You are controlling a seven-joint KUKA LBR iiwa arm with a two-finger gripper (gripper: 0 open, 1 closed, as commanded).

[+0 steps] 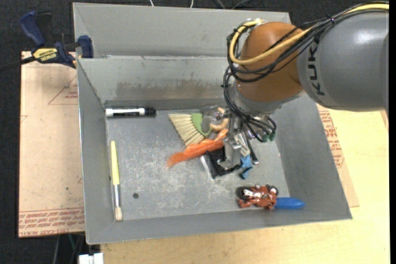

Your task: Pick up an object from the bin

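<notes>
Grey bin [154,195]: arm [352,59] lettered "KU", hand [232,154] over black piece [216,166].

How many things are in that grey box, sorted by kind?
Marker pen: 1
Pale stick: 1
Straw brush: 1
Orange carrot-like piece: 1
Black flat piece: 1
Small blue piece: 1
Red toy, blue end: 1
Total: 7 distinguishable; others may hide under the claw.
</notes>
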